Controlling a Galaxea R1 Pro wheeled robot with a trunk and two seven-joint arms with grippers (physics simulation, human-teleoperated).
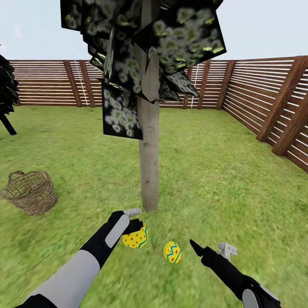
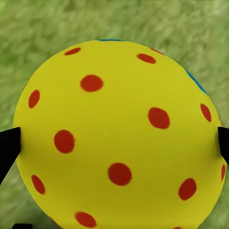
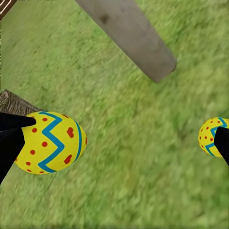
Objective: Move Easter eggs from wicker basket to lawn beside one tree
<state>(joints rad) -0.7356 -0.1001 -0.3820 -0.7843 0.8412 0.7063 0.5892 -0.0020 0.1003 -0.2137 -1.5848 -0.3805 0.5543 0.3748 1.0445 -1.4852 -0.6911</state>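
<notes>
Left gripper is pinching an egg low over the lawn, just near of the tree. Right gripper, fingers spread and empty, is hovering right of a second egg lying on the grass. Wicker basket is sitting far left.

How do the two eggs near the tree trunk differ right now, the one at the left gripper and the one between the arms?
The held egg sits clamped in the left gripper above the grass; the free egg lies on the lawn, touching no gripper. The held egg shows mostly red dots, the free egg its blue zigzags. Both are yellow and close to the tree.
</notes>
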